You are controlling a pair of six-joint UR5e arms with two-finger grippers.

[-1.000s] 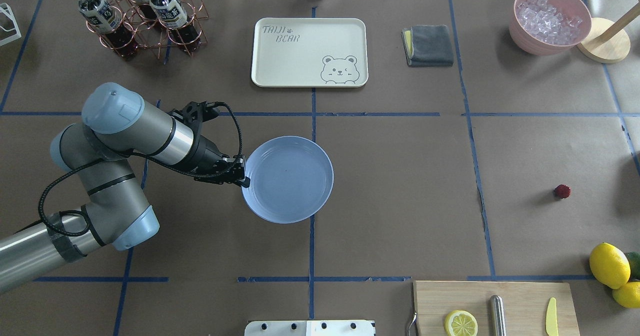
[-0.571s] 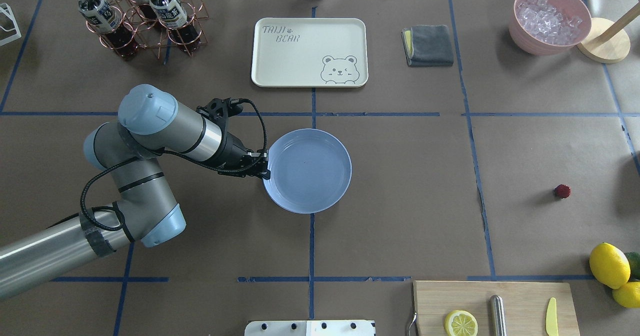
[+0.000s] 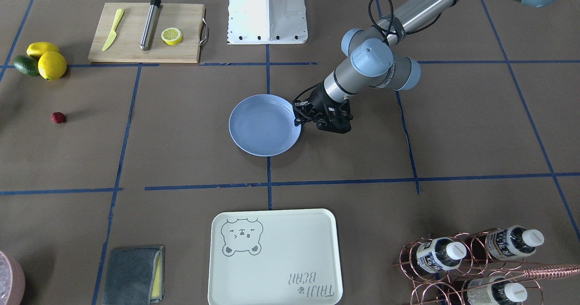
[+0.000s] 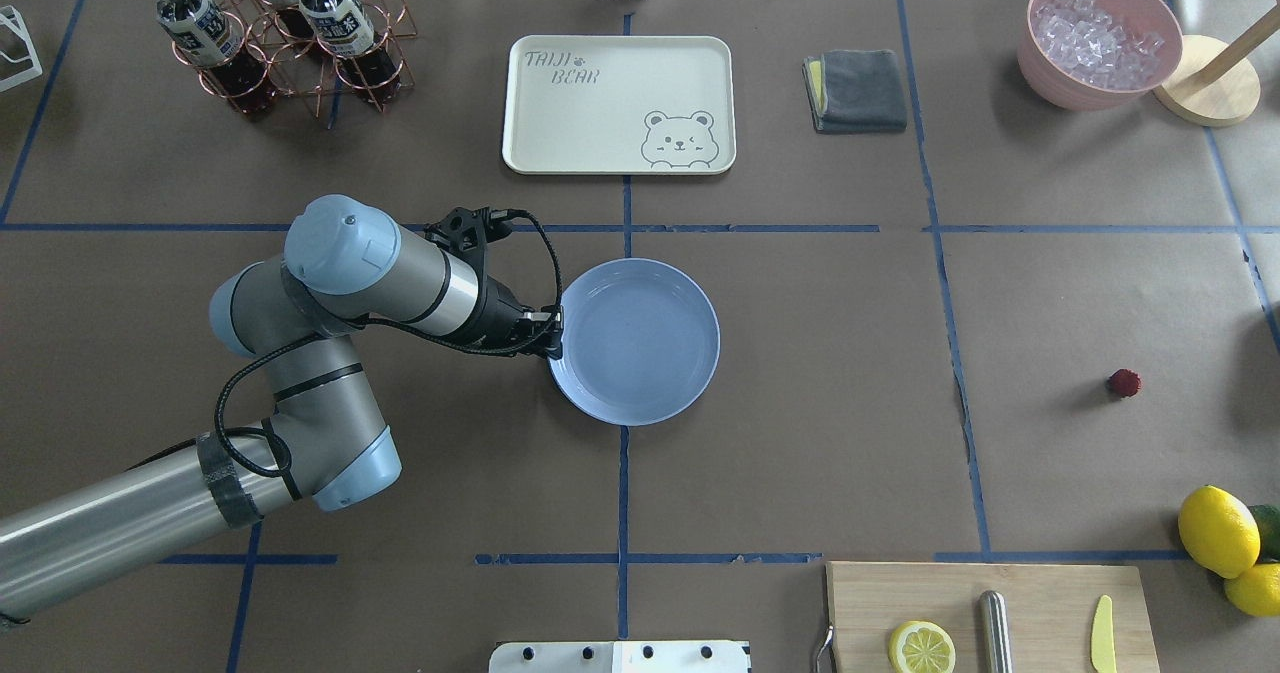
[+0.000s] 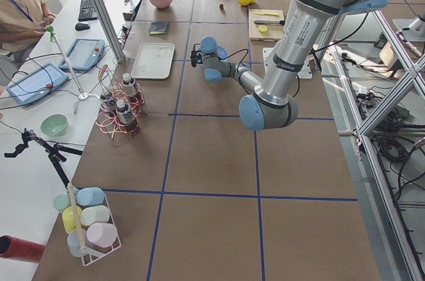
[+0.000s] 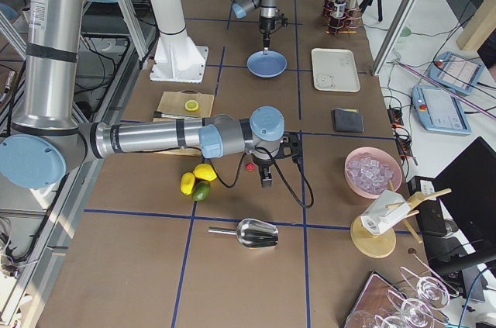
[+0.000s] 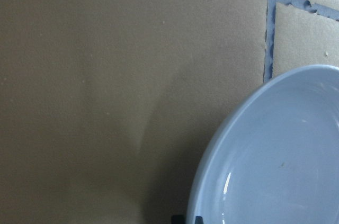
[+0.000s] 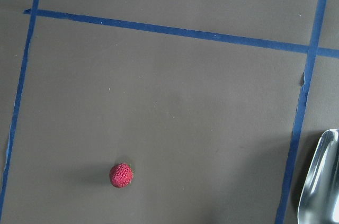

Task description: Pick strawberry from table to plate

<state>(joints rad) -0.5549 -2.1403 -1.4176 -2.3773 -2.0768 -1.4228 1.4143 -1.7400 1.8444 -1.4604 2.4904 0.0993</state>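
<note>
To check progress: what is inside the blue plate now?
Nothing: the plate shows a bare basin. The strawberry lies on the table, far off. The left hand covers a bit of rim.

Glossy plate point(image 4: 650, 343), bumpy strawberry point(image 4: 1124, 383), matt paper table point(image 4: 820, 353).

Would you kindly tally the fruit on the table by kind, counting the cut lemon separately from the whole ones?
strawberry: 1
whole lemons: 2
avocado: 1
lemon half: 1
Total: 5
</note>
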